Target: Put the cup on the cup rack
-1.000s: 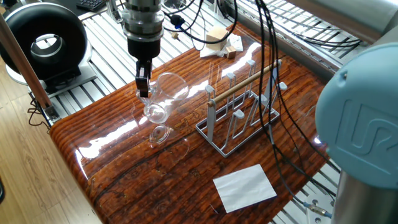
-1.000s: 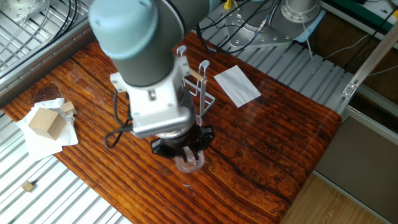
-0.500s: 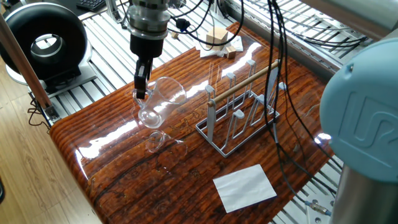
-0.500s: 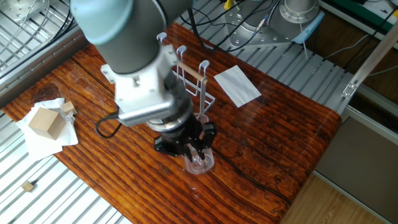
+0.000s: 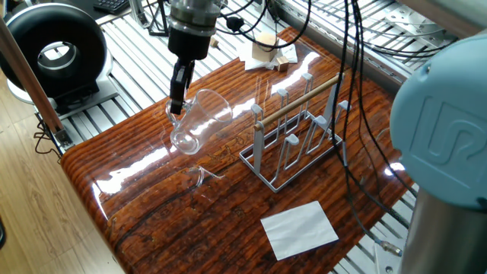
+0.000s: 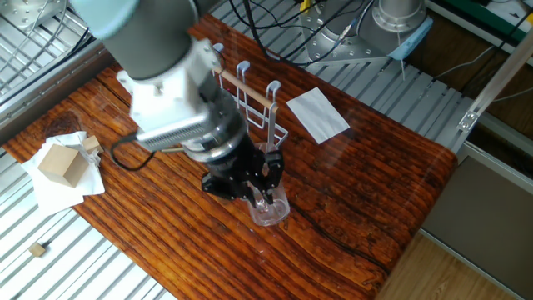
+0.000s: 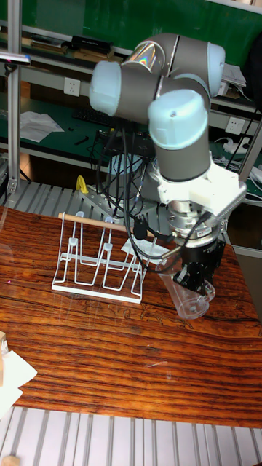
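My gripper (image 5: 177,105) is shut on the handle of the clear glass cup (image 5: 202,122), which hangs tilted above the wooden table, left of the cup rack (image 5: 295,141). The rack is pale wire with upright pegs and a wooden rod across its top. In the other fixed view the gripper (image 6: 266,192) holds the cup (image 6: 271,212) just in front of the rack (image 6: 252,104). The tall view shows the cup (image 7: 183,290) leaning, mouth up-left, under the gripper (image 7: 191,280), to the right of the rack (image 7: 98,266).
A white paper sheet (image 5: 299,228) lies near the table's front edge. Wooden blocks on paper (image 6: 60,164) sit at the far corner. A black round device (image 5: 53,47) stands off the table to the left. Black cables (image 5: 335,84) hang over the rack.
The gripper has risen with the cup, lifting it farther off the table and tilting it more. The cup sits about as far from the rack as before.
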You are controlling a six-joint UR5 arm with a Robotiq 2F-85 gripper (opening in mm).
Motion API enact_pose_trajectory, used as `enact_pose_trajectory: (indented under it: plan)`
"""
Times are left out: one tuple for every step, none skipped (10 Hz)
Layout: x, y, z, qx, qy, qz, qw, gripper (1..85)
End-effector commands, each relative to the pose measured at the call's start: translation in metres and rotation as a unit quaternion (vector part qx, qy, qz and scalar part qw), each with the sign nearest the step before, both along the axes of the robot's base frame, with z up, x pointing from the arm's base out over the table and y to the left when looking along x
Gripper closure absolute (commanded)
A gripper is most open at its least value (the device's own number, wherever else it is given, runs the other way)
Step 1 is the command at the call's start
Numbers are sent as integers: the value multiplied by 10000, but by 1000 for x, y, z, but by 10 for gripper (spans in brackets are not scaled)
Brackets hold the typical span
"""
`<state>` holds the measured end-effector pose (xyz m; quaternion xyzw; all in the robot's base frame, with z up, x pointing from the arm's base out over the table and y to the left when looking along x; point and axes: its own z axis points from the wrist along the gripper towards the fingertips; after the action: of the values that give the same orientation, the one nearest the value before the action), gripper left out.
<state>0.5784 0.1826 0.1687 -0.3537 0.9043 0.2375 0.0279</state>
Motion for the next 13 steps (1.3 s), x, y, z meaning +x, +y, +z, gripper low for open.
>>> enact_pose_trajectory:
  plan:
    - [-2, 1, 22, 416, 165, -185, 9988, 847]
    - [-4, -2, 25, 444, 206, -179, 9986, 847]
    - [-6, -3, 28, 501, 242, -192, 9983, 847]
    - [-7, -3, 30, 566, 265, -213, 9978, 847]
    - [-8, -5, 32, 638, 295, -230, 9973, 847]
    - [-10, -7, 33, 727, 318, -232, 9966, 847]
    - [-14, -8, 35, 880, 372, -249, 9951, 847]
    - [-17, -12, 34, 903, 388, -230, 9949, 847]
    - [-19, -13, 36, 980, 427, -257, 9939, 847]
    - [-21, -13, 39, 1051, 465, -266, 9930, 847]
    - [-23, -14, 44, 1136, 507, -281, 9918, 847]
    - [-23, -13, 47, 1199, 539, -294, 9909, 847]
    - [-23, -13, 48, 1232, 557, -317, 9903, 847]
